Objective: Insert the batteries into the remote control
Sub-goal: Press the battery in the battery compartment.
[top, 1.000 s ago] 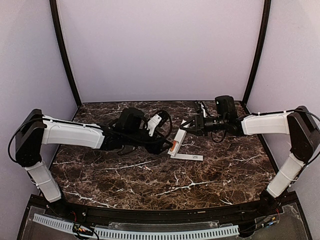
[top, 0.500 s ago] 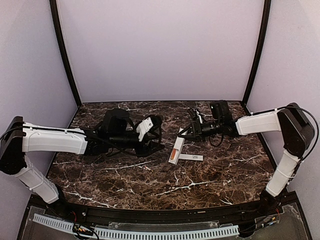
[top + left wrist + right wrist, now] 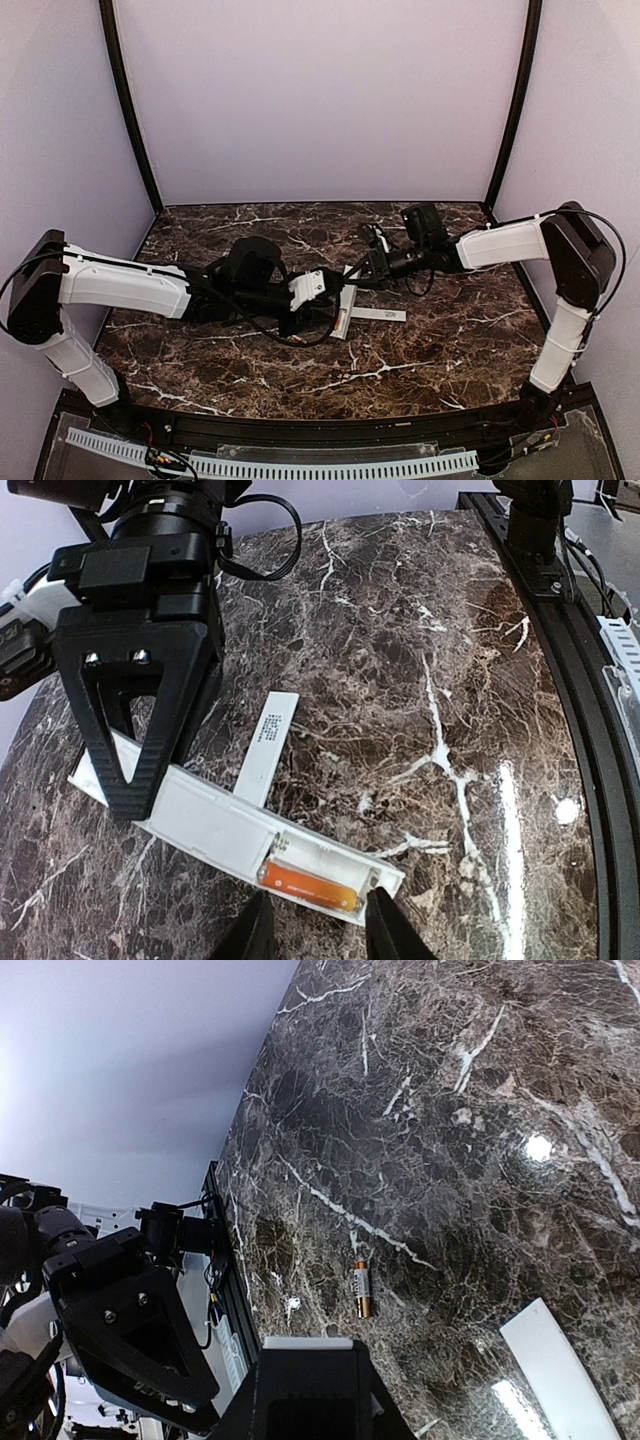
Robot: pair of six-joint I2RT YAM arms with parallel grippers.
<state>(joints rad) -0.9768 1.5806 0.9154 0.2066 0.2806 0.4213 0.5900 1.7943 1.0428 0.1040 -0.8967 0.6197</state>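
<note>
Top external: shows the slim white bar-shaped plastic remote control (image 3: pixel 345 305) held up above the dark veined marble tabletop (image 3: pixel 450 350), with a thin flat white cover strip (image 3: pixel 385 314) at its side. Places the right gripper (image 3: pixel 362 268) at its far end and the left gripper (image 3: pixel 328 300) at its near end.

Left wrist: finds one small orange-red cylindrical battery (image 3: pixel 305 882) lying in the recess near the remote control's end, left jaws apart and astride that end, holding nothing, right jaws clamped on the opposite end.

Right wrist: picks out another battery (image 3: pixel 362 1290), loose on bare marble, well apart from the recess. Looks light, hard and smooth, apt to roll; calls for a pinch across its middle, short of the tips.
</note>
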